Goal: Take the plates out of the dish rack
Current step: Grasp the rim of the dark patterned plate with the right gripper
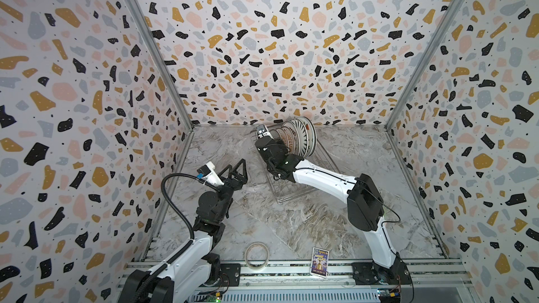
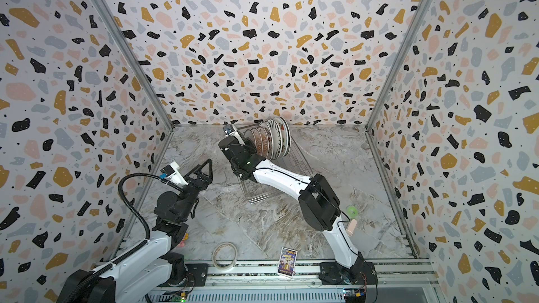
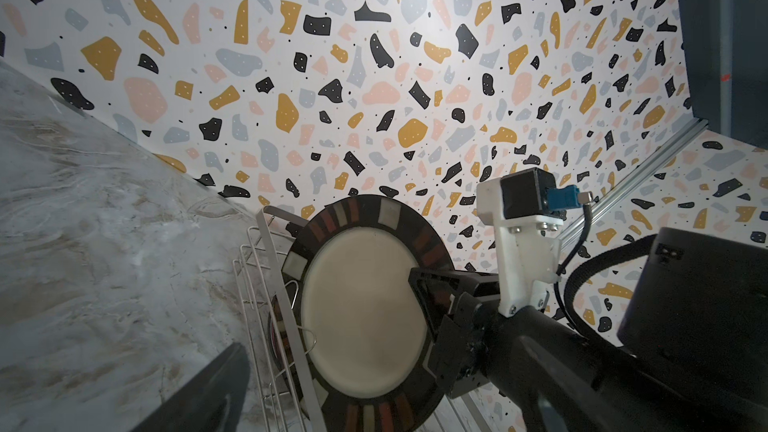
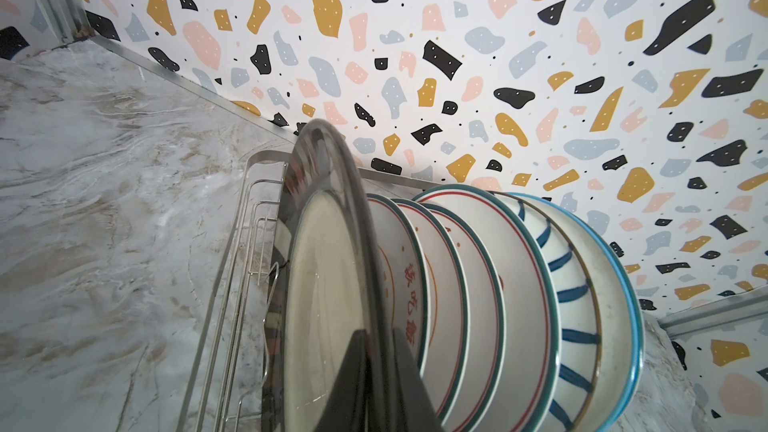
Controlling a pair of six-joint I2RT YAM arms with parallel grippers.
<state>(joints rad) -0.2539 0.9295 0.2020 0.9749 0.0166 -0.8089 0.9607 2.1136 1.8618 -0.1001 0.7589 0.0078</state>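
- Round ceramic plates (image 1: 297, 138), white with striped, red-lettered and blue-rimmed patterns, stand on edge in a row at the far end of the silver wire dish rack (image 1: 287, 196). Their faces are turned left, and the row runs left to right.
- The rack lies on the marble bench (image 1: 291, 228) by the far wall and reaches from there toward mid-bench; the right arm hides much of it.
- Right claw (image 4: 379, 340) is pinching the rim of the leftmost, dark-rimmed cream plate (image 3: 365, 313).
- Left claw (image 1: 234, 169) hangs spread over the left of the bench, well apart from the rack.
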